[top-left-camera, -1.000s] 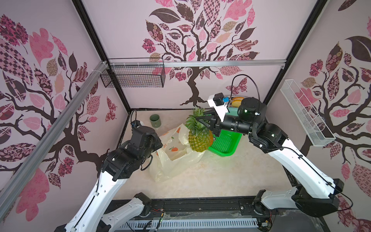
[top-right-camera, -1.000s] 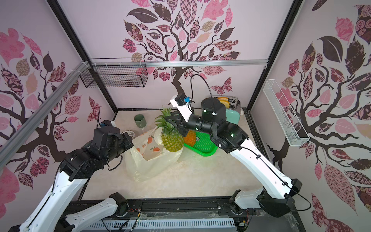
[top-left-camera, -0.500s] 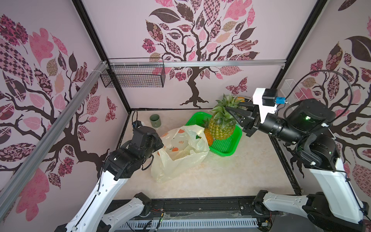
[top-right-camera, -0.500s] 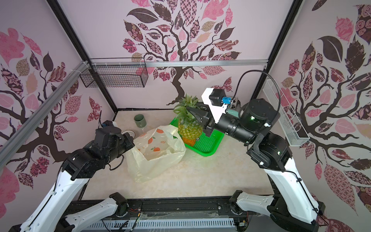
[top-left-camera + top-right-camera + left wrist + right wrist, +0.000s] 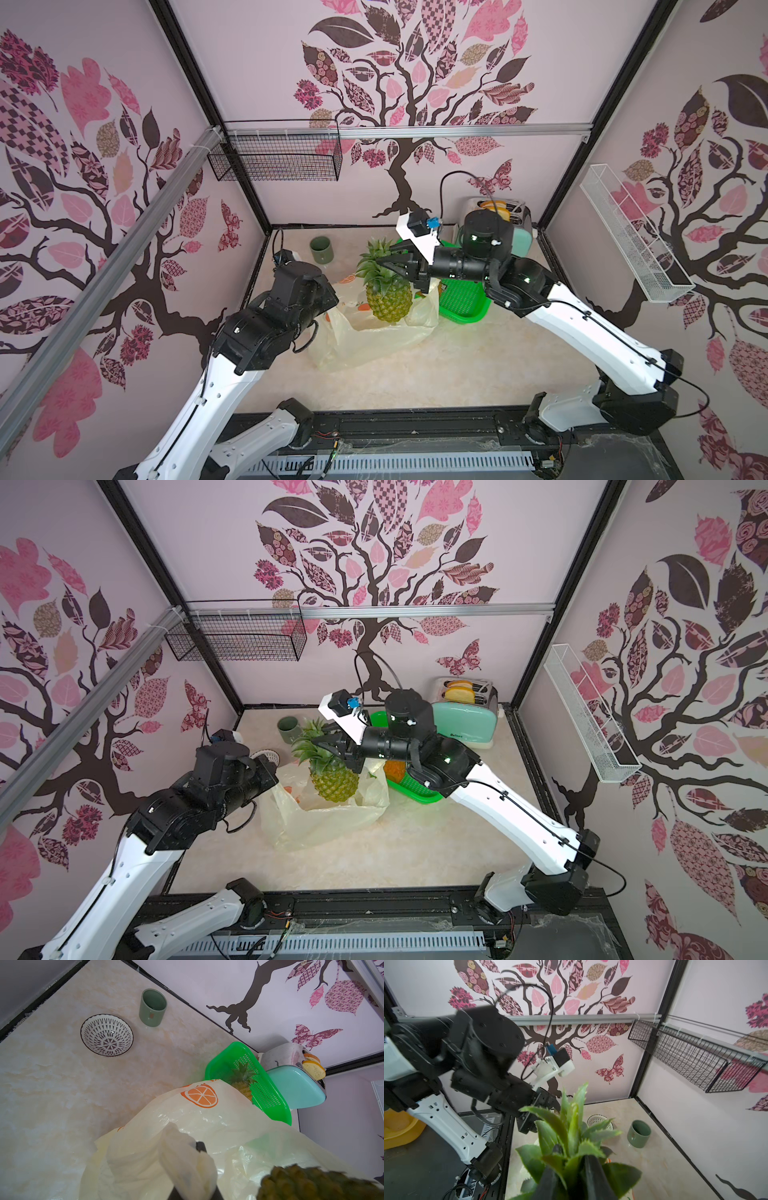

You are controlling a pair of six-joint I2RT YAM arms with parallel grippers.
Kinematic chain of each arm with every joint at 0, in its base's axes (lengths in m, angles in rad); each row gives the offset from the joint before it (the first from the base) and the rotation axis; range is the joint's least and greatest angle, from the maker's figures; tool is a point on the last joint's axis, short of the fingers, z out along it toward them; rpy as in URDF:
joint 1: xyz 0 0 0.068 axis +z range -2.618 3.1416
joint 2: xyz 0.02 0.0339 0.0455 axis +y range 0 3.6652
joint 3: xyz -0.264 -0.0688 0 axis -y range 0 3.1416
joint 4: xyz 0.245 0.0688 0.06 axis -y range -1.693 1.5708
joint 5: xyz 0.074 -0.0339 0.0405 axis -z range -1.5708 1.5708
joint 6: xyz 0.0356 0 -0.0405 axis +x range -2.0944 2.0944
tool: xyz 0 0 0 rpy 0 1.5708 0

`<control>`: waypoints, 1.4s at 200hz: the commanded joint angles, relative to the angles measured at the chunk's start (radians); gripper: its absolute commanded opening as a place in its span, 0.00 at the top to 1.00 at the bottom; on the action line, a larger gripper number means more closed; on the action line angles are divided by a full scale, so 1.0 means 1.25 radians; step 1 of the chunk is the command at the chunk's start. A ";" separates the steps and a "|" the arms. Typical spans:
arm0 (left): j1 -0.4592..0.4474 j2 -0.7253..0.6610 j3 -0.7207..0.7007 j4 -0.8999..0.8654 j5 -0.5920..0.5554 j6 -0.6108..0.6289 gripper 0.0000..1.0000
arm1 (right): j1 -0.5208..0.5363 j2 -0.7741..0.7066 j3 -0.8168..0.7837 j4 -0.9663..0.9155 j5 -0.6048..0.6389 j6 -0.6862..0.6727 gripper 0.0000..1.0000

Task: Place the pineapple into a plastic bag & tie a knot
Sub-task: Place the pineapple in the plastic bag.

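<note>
- Fingers (image 5: 593, 1176) of the right gripper (image 5: 384, 266): clamped on the leafy crown of the pineapple (image 5: 390, 300), which hangs upright over the open mouth of the plastic bag (image 5: 374, 338).
- Left gripper (image 5: 187, 1145): closed on the bag's film, raising one edge.

Left pincer (image 5: 197, 1148) clamped tight, arm bent forward; right pincer (image 5: 387, 258) gripping, arm stretched inward, wrist level.

pineapple (image 5: 390, 301) over plastic bag (image 5: 374, 343), basket (image 5: 463, 301) just beside
</note>
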 commanded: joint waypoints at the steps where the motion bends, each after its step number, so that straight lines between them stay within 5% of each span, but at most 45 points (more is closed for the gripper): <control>1: 0.005 -0.007 -0.007 0.016 0.009 0.011 1.00 | 0.001 -0.017 -0.022 0.170 0.050 -0.030 1.00; 71: 0.023 -0.001 -0.015 0.028 0.065 -0.006 1.00 | 0.005 -0.046 -0.334 0.477 -0.024 -0.093 1.00; 134: 0.025 -0.011 -0.034 0.039 0.099 -0.038 1.00 | 0.005 0.015 -0.417 0.627 -0.077 -0.028 1.00; 280: 0.025 -0.095 -0.124 0.019 0.064 -0.119 1.00 | 0.005 0.152 -0.568 0.836 0.239 0.029 1.00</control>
